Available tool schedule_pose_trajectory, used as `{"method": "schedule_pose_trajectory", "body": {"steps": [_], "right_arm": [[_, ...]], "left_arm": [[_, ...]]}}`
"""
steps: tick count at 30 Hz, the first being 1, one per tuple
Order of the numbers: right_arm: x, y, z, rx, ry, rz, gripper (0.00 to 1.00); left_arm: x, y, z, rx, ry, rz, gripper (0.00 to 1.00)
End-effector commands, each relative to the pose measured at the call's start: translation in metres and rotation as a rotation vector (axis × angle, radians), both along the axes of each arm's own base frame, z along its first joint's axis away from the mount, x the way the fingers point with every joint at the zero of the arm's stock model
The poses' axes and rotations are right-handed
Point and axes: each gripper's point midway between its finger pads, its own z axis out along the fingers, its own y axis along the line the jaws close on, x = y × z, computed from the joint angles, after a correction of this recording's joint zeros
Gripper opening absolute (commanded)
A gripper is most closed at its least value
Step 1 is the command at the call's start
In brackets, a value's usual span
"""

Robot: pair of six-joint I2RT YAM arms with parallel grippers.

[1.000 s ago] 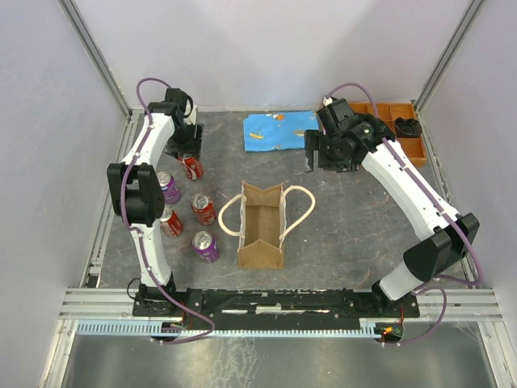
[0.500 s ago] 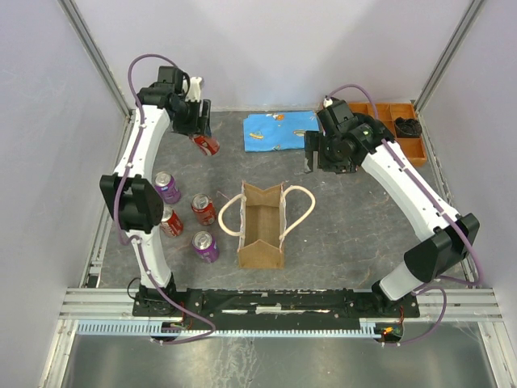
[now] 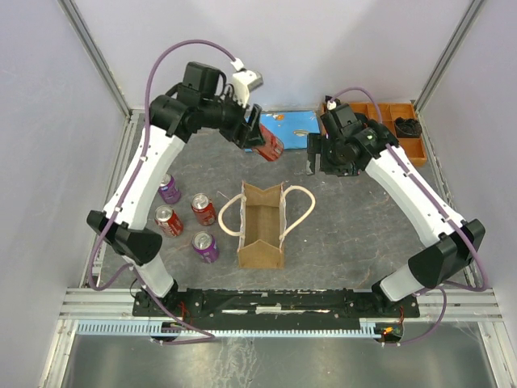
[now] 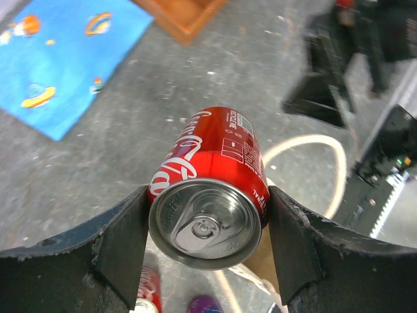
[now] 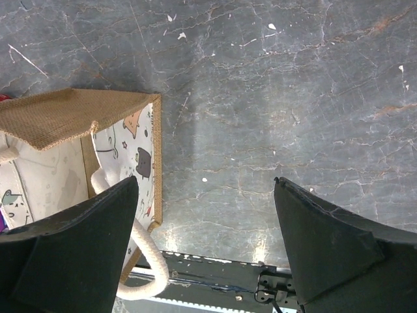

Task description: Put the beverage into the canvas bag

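Note:
My left gripper (image 3: 260, 139) is shut on a red cola can (image 3: 267, 144) and holds it in the air behind the canvas bag. In the left wrist view the can (image 4: 210, 173) sits lid-first between both fingers (image 4: 124, 244). The tan canvas bag (image 3: 261, 227) stands open on the table with cream rope handles at each side. The right wrist view shows its top corner and patterned lining (image 5: 124, 153). My right gripper (image 3: 313, 155) is open and empty above the table, right of the bag; its fingers (image 5: 78, 248) frame bare table.
Two red cans (image 3: 203, 209) and two purple cans (image 3: 204, 246) stand on the table left of the bag. A blue cloth (image 3: 283, 125) lies at the back. An orange compartment tray (image 3: 388, 121) stands at the back right.
My left arm has lifted the red can from the table's left back area and swung it up and right, toward the bag. The right arm has shifted only slightly.

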Motion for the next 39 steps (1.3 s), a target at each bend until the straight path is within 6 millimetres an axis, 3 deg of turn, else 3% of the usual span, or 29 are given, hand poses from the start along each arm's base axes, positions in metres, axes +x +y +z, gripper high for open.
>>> {"method": "schedule_pose_trajectory", "body": {"steps": [1, 9, 14, 19, 27, 39], "right_arm": [[-0.003, -0.005, 0.017, 0.023, -0.060, -0.017, 0.93], [-0.012, -0.017, 0.016, -0.017, -0.060, -0.015, 0.93], [-0.012, -0.021, 0.016, -0.028, -0.061, -0.020, 0.93], [-0.014, -0.026, 0.017, -0.036, -0.066, -0.024, 0.93], [-0.016, -0.035, 0.016, -0.047, -0.057, -0.025, 0.93], [-0.014, -0.034, 0.014, -0.035, -0.047, -0.023, 0.92]], "left_arm": [[-0.044, -0.027, 0.027, -0.054, -0.105, -0.175, 0.03], [-0.098, -0.051, -0.013, 0.062, -0.078, -0.312, 0.03], [-0.112, -0.058, -0.046, 0.143, -0.064, -0.350, 0.03], [-0.110, -0.054, -0.066, 0.211, -0.080, -0.345, 0.03], [-0.109, -0.051, -0.063, 0.216, -0.093, -0.330, 0.03], [-0.094, -0.039, -0.105, 0.329, -0.104, -0.274, 0.03]]}}
